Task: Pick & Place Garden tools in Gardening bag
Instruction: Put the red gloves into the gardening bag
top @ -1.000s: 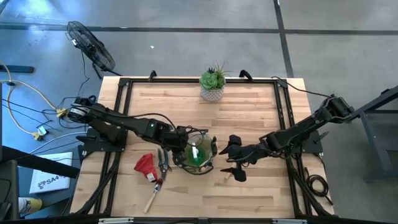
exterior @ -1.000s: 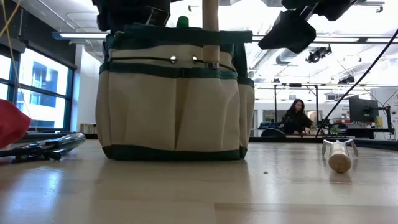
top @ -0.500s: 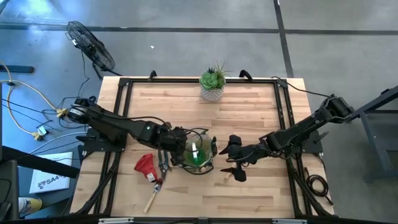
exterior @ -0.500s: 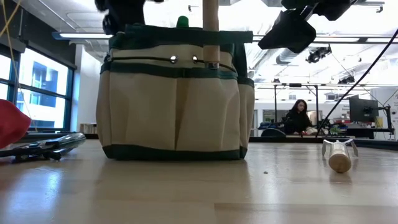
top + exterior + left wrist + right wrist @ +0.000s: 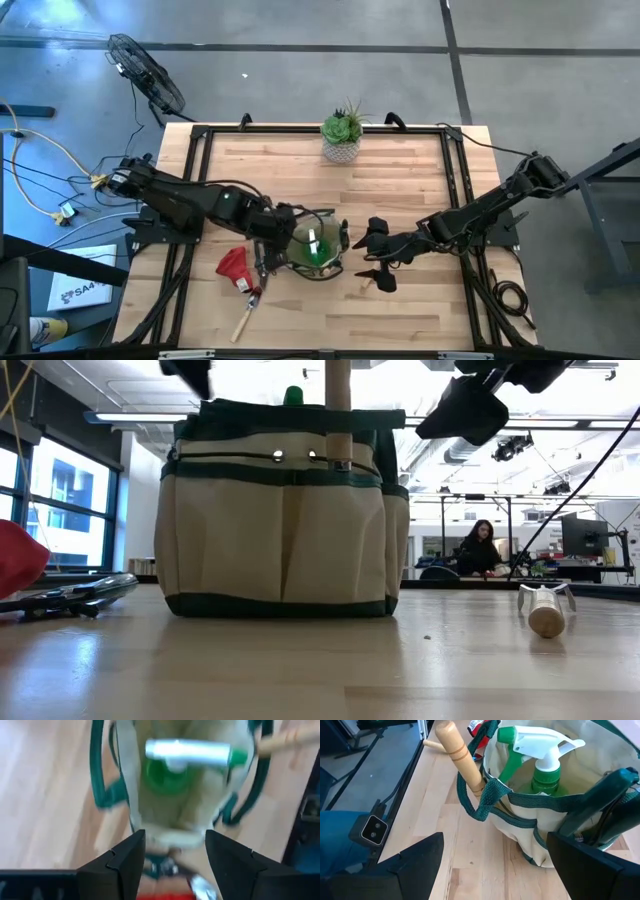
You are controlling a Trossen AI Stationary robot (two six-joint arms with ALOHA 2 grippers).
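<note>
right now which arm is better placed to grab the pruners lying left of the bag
Left. Its gripper hangs open right above the pruners, between the red glove and the gardening bag. The right gripper, also open, sits on the bag's far side, so the bag blocks its way.

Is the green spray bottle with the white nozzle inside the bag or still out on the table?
Inside: the green spray bottle stands upright within the olive-tan fabric bag.
</note>
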